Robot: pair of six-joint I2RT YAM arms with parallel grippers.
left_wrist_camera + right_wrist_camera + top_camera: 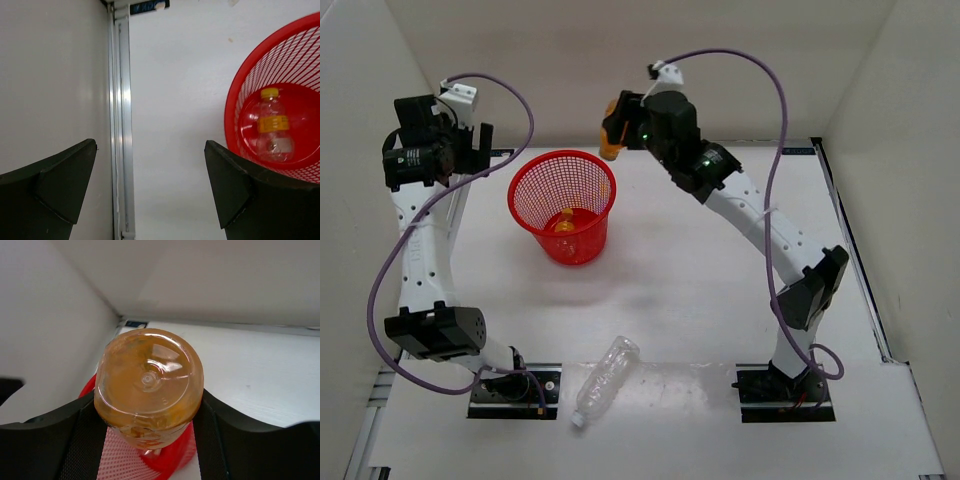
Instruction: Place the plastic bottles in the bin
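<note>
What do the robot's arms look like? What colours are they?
Both arms are white tubes with black joints. The left arm and right arm each trail a looping purple cable. Tiny green lights glow on the right one. The left end effector and right end effector each have two chunky black fingers.

Bin (532, 200) mouth lies open from above; white walls (360, 60) hem the table (700, 300)

A white table (690, 300) sits boxed in by plain white walls (570, 60) at nine, twelve and three o'clock. Soft, even light.
</note>
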